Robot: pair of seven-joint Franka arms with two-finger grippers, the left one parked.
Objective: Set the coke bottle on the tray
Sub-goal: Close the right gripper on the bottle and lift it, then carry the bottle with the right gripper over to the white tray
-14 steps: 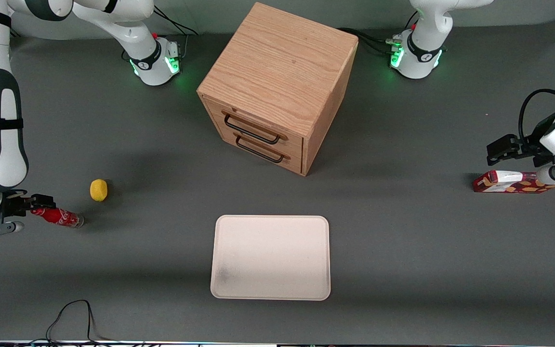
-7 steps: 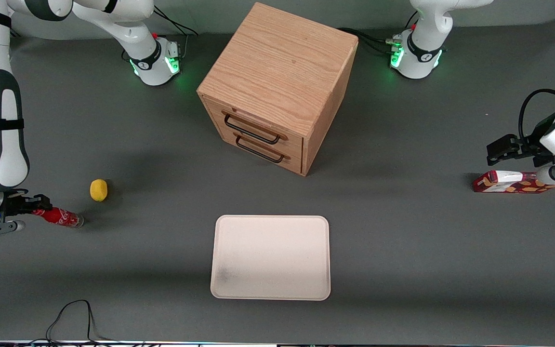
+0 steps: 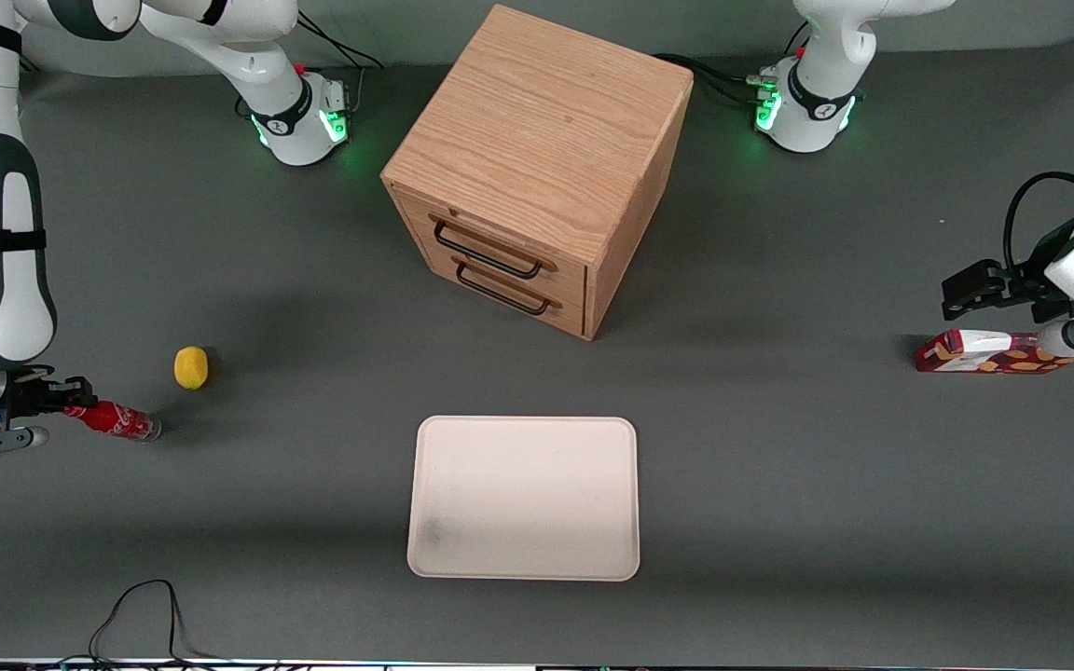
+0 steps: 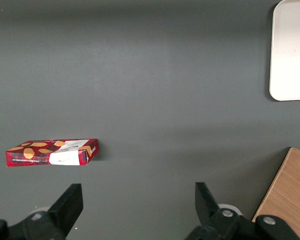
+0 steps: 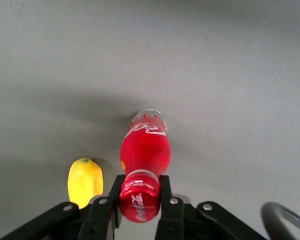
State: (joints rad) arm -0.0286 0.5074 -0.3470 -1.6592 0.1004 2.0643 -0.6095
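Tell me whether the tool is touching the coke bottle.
Touching. The right wrist view shows the tool with both fingers pressed against the red cap of the coke bottle, no gap either side.

Working arm: glossy white shell links with dark grey joint sections and black seam bands. Round white base, black ring band, green status light glowing, small red button on top; black cables run off the base.

Gripper (image 3: 71, 408): black two-finger unit on a silvery metallic wrist flange, small blue light beside the flange. In the right wrist view the fingers (image 5: 164, 192) are matte black with flat inner faces; silver screw heads sit on the black body just outboard of each jaw. A black cable loop curves out well to one side of the jaws.
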